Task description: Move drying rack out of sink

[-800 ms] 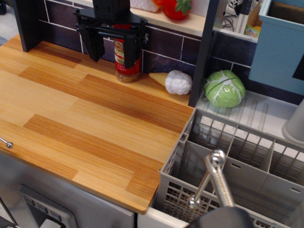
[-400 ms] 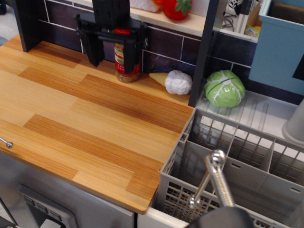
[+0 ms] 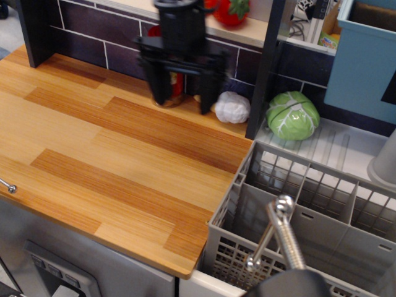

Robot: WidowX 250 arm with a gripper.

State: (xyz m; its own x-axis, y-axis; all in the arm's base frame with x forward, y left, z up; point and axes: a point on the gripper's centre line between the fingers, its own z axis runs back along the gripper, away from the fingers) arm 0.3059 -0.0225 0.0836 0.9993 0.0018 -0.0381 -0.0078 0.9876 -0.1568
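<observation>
Observation.image view: the gripper [image 3: 183, 100] hangs over the wooden countertop [image 3: 105, 154], well to the left of the drying rack [image 3: 297, 216], its dark fingers spread apart and grasping nothing. A spice jar [image 3: 175, 90] stands just behind it; a toy ice cream cone and a green cabbage [image 3: 292, 116] lie beyond the rack's far left corner. The rack sits in the sink [image 3: 207, 286], its left wall just beside the countertop edge, with the chrome faucet [image 3: 279, 232] rising in front of its near wall. To do the approach well, carry the open fingers rightward above the rack's left rim, clear of the faucet, then straddle one lattice wall squarely before closing.
</observation>
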